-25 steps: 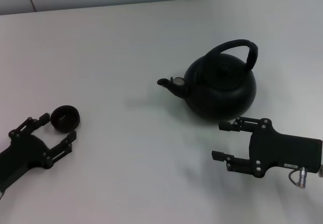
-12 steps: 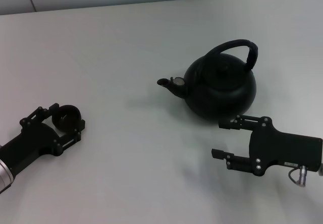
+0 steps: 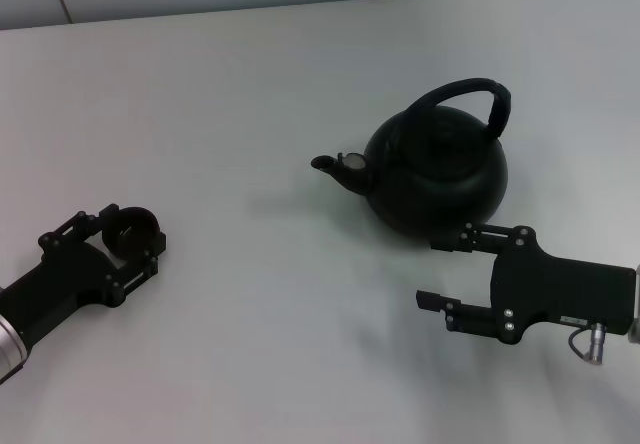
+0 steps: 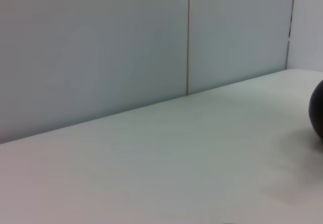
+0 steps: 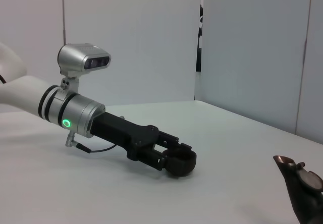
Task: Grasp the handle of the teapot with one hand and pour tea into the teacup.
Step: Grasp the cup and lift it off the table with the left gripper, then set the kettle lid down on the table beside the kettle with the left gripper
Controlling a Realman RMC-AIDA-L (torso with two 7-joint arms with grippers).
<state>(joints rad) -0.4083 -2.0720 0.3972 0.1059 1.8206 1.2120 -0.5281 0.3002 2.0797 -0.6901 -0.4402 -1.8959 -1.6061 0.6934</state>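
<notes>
While the left end effector (image 3: 128,236) grips the teacup (image 3: 133,226), part-open right end effector (image 3: 441,271) beside teapot (image 3: 437,170); next, reach up for handle (image 3: 468,92)

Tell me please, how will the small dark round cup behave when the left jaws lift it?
The small dark round handleless cup sits between the jaws of the left gripper, so it looks light for them. Its curved wall may slip or turn if the jaws squeeze off-centre. Being low and wide, it probably will not tip on the white table.
</notes>
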